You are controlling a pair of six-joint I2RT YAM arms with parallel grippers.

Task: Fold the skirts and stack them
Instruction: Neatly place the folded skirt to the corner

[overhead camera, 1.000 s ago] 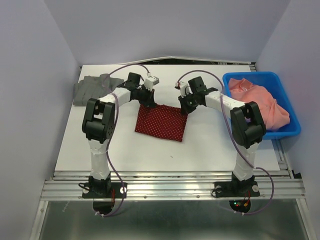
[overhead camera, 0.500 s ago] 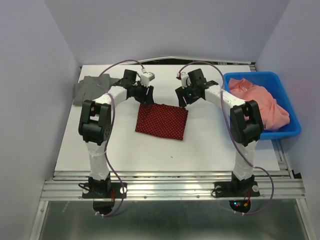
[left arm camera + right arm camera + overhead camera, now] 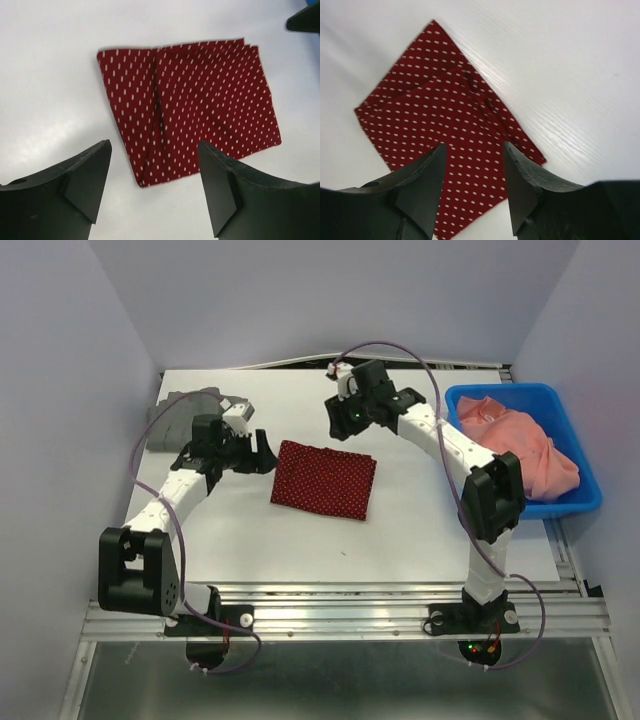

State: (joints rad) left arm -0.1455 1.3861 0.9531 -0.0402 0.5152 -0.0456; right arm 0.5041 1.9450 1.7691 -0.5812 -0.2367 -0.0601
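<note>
At the far left corner of the white bench (image 3: 420, 525) lies the grey skirt (image 3: 185, 405), rumpled and partly hidden behind the left arm. Just to its right, the left tool (image 3: 260, 453) hovers well above the bench with its jaws wide and nothing between them. Its fingers (image 3: 87, 175) point toward the left edge of the red dotted skirt (image 3: 323, 478) and stand just short of it.

That skirt lies near the middle of the bench, folded into a flat, roughly rectangular packet. The left wrist view shows a crease running down the packet near its left side and layered edges at its upper right corner. It lies well apart from the grey skirt.

Beyond the packet's far edge hangs the right tool (image 3: 343, 418), raised above the bench. Its jaws are moderately apart and empty, with its fingers (image 3: 422, 185) framing the cloth below.

At the right edge sits a blue bin (image 3: 500, 390) holding a pink cloth (image 3: 535, 445).
</note>
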